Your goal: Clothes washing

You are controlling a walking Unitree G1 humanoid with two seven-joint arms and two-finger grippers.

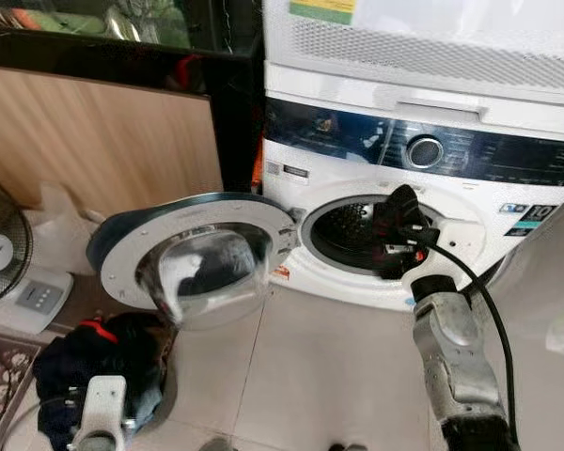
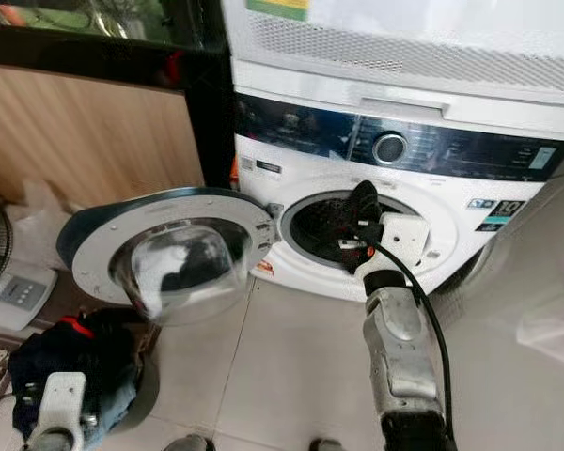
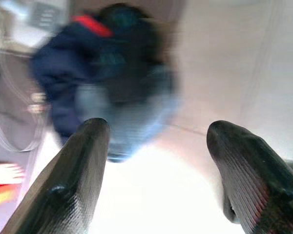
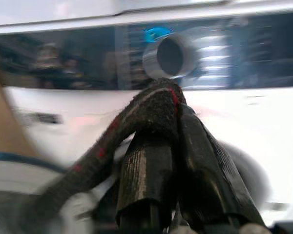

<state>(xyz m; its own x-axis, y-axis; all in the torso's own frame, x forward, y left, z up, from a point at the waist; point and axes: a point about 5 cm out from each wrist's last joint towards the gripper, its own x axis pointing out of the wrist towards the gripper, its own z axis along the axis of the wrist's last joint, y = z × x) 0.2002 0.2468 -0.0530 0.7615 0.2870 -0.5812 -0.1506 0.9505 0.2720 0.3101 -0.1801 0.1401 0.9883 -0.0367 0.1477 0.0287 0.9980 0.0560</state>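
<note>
A dark garment with red flecks point(image 4: 136, 122) is pinched between the closed fingers of the right gripper point(image 1: 401, 211), held up at the mouth of the washing machine point(image 1: 357, 178) drum, just below the control dial point(image 1: 424, 151). The round door point(image 1: 193, 254) hangs swung open to the robot's left. Beyond it a pile of dark blue clothes point(image 1: 99, 362) lies on the tiled floor point(image 1: 310, 376), apparently in a basket, under the left gripper point(image 3: 156, 165), whose fingers are spread wide around nothing.

Home laundry corner, front-loading washing machine point(image 1: 423, 188), tiled floor point(image 1: 310, 376), standing fan point(image 1: 5, 254)
</note>
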